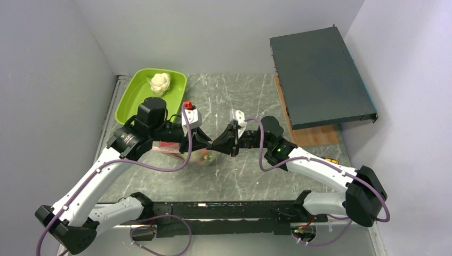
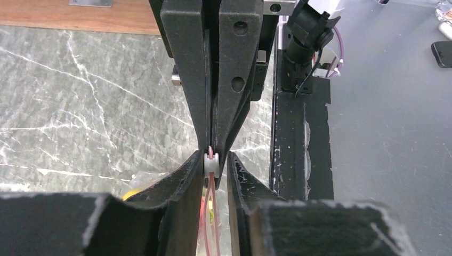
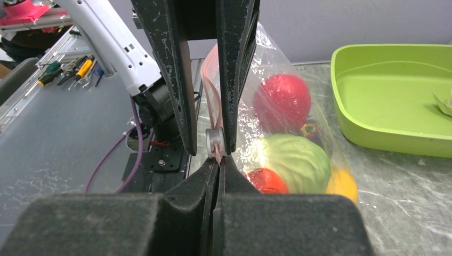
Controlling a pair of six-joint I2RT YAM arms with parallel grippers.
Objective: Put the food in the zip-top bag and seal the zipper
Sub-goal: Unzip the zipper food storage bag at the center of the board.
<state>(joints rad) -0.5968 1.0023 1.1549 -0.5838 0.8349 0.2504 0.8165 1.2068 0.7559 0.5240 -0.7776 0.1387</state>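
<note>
Zip-top bag (image 3: 269,61), sitting mid-table (image 1: 240,96) with food (image 3: 296,160) bunched inside, looks thin, crinkly, slippery and bottom-heavy, so hold only the stiffer zipper (image 3: 210,80): right gripper (image 3: 219,176) is clamped on it, left gripper (image 2: 217,162) stands narrow around the white slider (image 3: 214,141)

1. This is a robotics lab test cell: plain pale walls (image 1: 213,32) box in a marble-patterned tabletop (image 1: 234,178) on three sides.
2. A white left arm (image 1: 98,178) and right arm (image 1: 320,166) sit on a black rail (image 1: 224,210), trailing purple cables (image 1: 160,168).
3. Screwdrivers and hand tools (image 3: 66,72) lie on a grey bench (image 3: 53,138) beside the rig.
4. A dark equipment case (image 1: 320,74) rests on a wooden board (image 1: 314,136).
5. The produce is plastic toy food (image 3: 282,96).
</note>
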